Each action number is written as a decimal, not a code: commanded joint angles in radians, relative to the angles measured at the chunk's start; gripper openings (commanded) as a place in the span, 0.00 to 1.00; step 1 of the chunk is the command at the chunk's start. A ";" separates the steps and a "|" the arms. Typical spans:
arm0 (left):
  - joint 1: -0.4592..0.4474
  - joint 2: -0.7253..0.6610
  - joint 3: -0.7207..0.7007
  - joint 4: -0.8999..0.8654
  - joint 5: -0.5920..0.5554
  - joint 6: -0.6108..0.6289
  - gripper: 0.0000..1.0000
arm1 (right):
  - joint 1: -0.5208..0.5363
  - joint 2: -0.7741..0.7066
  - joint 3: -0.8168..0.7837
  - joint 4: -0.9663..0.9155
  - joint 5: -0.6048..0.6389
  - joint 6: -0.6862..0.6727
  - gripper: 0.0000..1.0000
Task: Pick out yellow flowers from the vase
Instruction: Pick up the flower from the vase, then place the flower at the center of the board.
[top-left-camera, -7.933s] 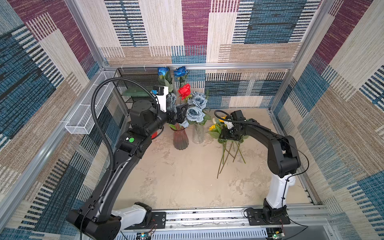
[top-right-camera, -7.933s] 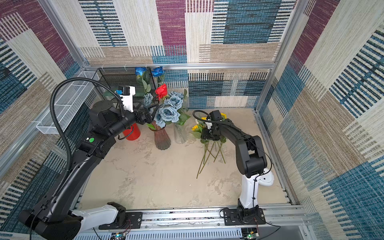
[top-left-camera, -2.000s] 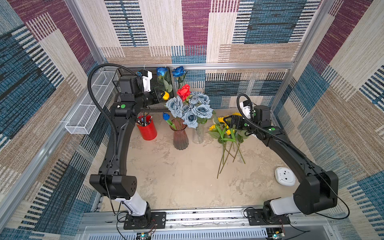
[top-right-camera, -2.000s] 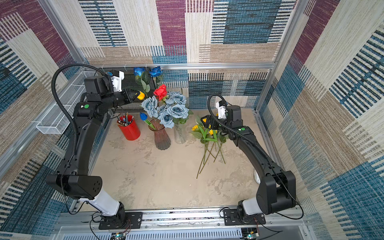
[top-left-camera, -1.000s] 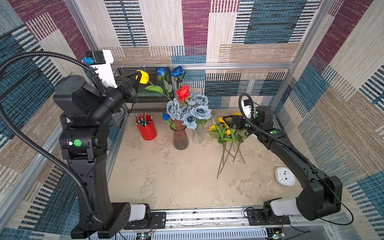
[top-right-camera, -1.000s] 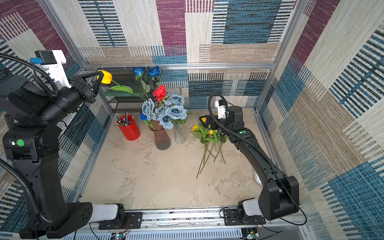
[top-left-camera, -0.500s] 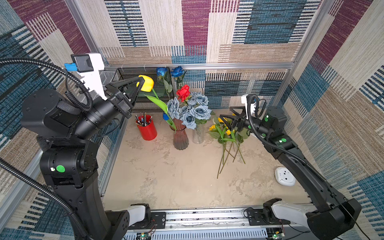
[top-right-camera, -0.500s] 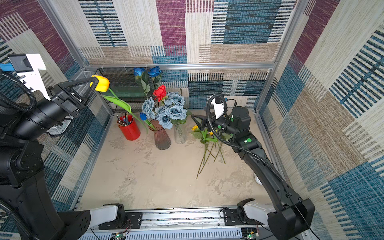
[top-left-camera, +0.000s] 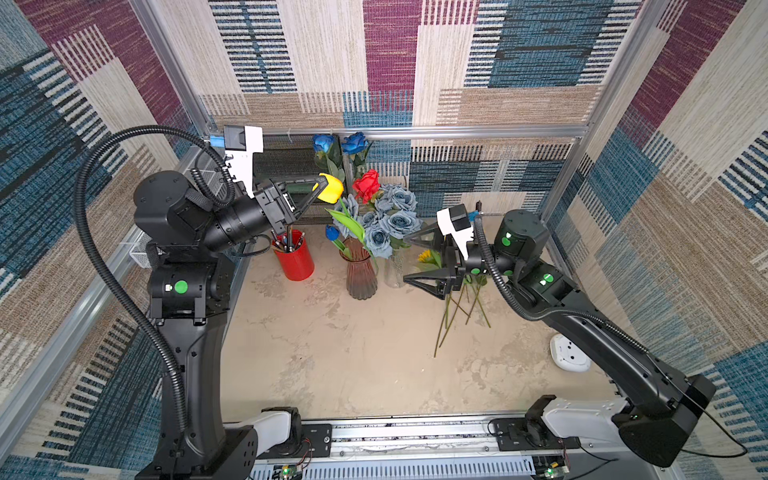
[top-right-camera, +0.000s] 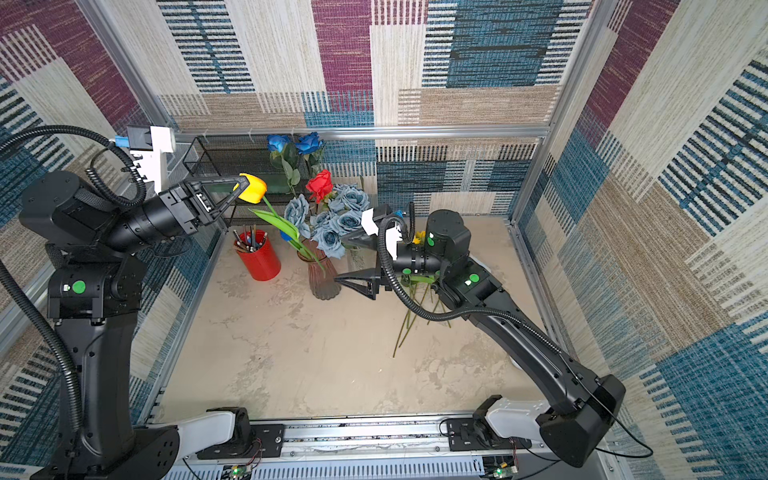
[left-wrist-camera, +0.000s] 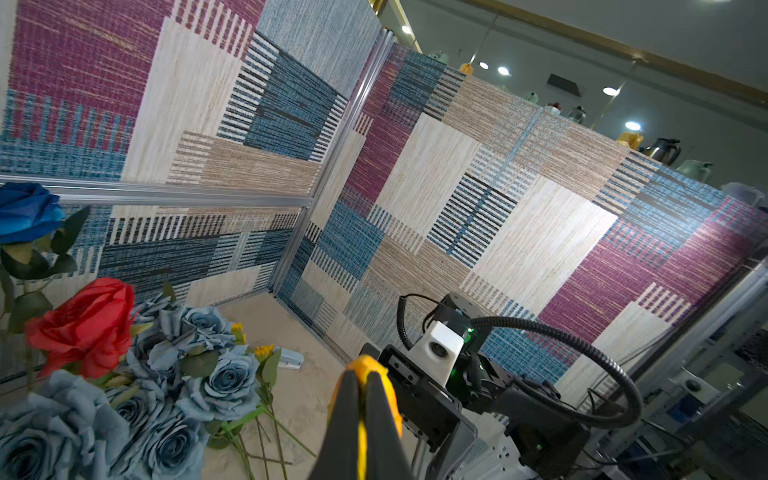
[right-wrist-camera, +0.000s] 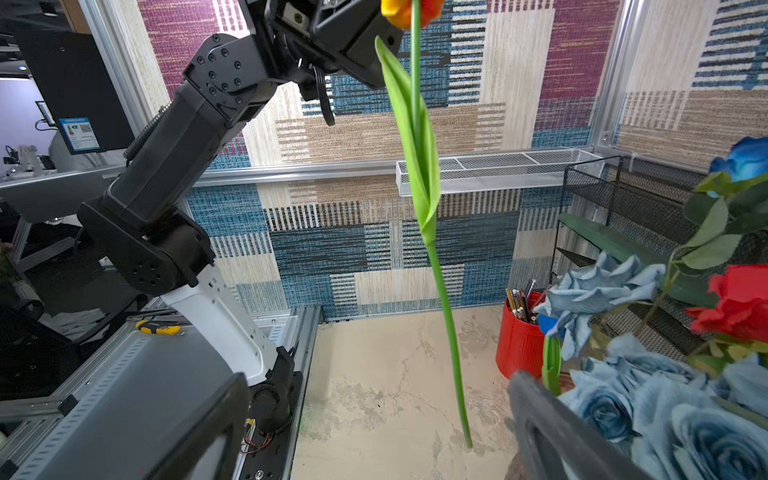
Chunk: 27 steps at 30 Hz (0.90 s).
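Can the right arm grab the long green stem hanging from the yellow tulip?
Probably yes. The right gripper is wide open facing the stem, which hangs in the open with nothing between them.

Cup (top-left-camera: 296, 262) left of vase (top-left-camera: 361, 276); sunflowers (top-left-camera: 424, 257) lie right

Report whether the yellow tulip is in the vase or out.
Out. The left gripper pinches the yellow tulip by its bud; in the right wrist view its stem end hangs free.
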 joint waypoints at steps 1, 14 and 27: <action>-0.021 0.000 -0.013 0.068 0.085 -0.002 0.00 | 0.005 0.014 0.003 -0.013 0.018 -0.040 0.99; -0.189 0.036 -0.051 -0.039 0.076 0.134 0.00 | 0.032 0.137 0.071 -0.035 -0.086 -0.022 0.77; -0.233 0.091 -0.053 -0.028 0.012 0.154 0.00 | 0.029 0.166 0.110 -0.089 -0.107 -0.002 0.20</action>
